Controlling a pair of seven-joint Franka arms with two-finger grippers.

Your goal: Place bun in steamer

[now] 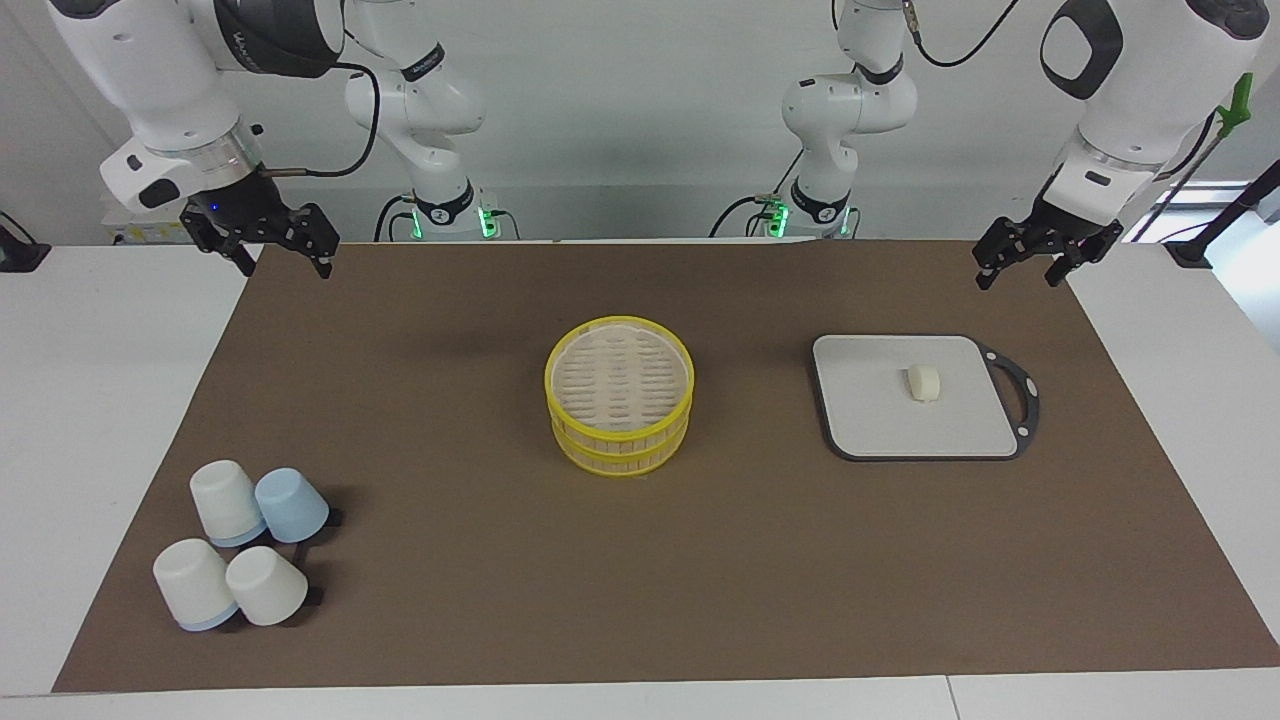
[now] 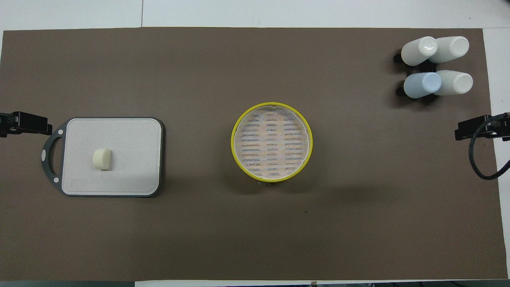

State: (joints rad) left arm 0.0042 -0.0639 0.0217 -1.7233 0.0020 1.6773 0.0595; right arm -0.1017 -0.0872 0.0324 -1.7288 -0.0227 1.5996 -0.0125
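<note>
The bun (image 1: 924,382) is lying on the grey board (image 1: 870,420), toward the left arm's end, well apart from the steamer (image 1: 620,395) mid-table. The left gripper (image 1: 1030,262) is hanging spread and empty, the closer one. The right gripper (image 1: 268,243) is waiting, spread.

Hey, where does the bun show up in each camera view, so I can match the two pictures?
Facing view: the bun lies on the grey board, at the picture's right, toward the left arm's end of the table.
Overhead view: the bun lies on the same grey board, at the picture's left.
Shared landmark: the steamer in the middle of the table, beside the board in both views.
</note>
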